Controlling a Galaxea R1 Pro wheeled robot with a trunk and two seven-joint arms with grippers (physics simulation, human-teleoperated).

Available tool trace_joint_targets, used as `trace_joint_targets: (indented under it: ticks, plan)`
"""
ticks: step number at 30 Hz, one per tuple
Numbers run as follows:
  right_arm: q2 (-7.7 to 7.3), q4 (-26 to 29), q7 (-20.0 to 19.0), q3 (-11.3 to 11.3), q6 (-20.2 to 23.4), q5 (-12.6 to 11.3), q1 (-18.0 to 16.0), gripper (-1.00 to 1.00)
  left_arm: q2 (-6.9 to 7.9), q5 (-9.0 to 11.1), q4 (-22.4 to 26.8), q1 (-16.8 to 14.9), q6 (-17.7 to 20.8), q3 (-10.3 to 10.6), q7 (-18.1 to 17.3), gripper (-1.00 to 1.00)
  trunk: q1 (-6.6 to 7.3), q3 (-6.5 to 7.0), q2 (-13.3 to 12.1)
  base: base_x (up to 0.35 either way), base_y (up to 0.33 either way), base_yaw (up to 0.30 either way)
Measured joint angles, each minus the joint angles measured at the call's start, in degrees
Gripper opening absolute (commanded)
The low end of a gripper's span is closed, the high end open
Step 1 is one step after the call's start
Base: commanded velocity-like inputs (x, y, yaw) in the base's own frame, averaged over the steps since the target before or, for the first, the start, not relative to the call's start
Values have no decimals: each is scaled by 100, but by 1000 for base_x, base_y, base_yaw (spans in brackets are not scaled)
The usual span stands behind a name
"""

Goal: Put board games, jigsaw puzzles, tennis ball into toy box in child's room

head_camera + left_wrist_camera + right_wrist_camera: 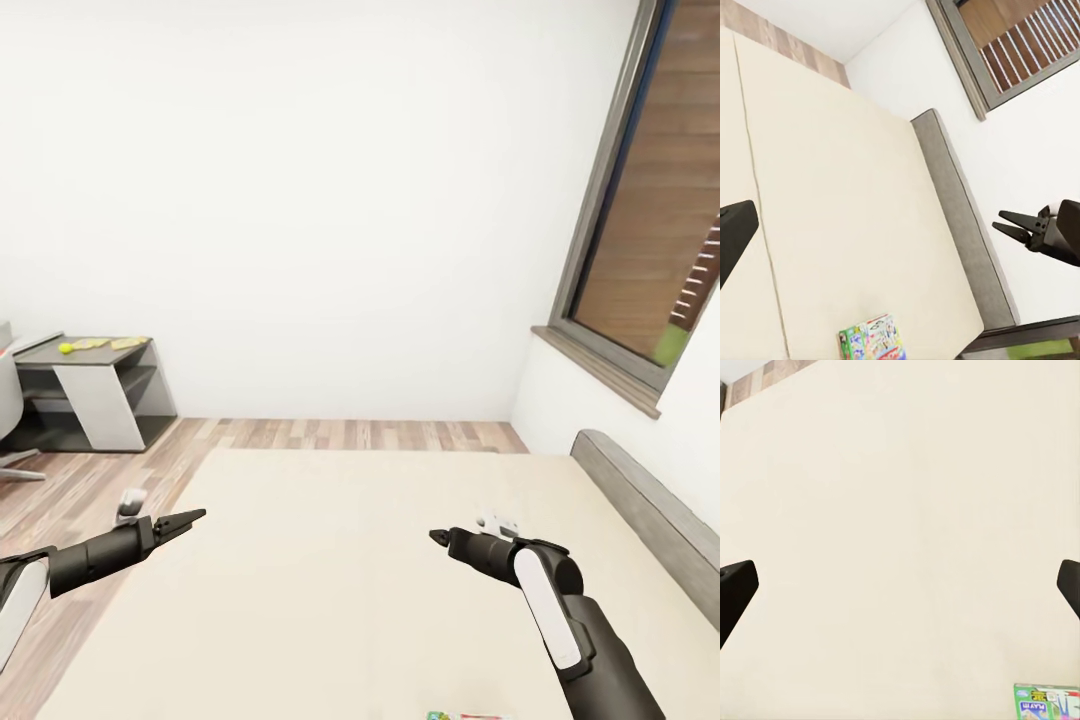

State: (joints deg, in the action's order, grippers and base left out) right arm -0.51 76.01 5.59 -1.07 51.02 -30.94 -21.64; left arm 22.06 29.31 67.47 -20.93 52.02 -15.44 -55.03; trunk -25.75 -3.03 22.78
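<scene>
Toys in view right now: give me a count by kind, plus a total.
Board game on the bed: 1
Tennis ball on the table: 1
Flat yellowish items on the table, too small to identify: 2
Total: 4

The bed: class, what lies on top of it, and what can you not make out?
On the bed lies one colourful board game box, flat near its edge, under neither gripper. A second game is not visible; much of the mattress falls outside the frames.

the board game [468,716] on the bed is mostly cut off by the head view's bottom edge, and the flat yellowish stuff [108,344] on the far table is too small to make out
</scene>
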Motion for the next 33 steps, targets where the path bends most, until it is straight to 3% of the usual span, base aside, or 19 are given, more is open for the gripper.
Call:
trace_joint_targets:
  ticks: [12,25,33]
  plan:
    - [-8,0,-10,-3,-15,14,0,100,-1,1,-2,-1,-1,0,4,100,1,-102,-1,0,-172,0]
    - [-1,4,-18,16,-33,16,2,100,-1,1,-3,-2,0,0,5,100,1,-116,0,0,-248,0]
    - [6,6,-10,20,-23,17,1,100,-1,0,1,-2,0,-1,4,100,0,-117,1,0,-49,0]
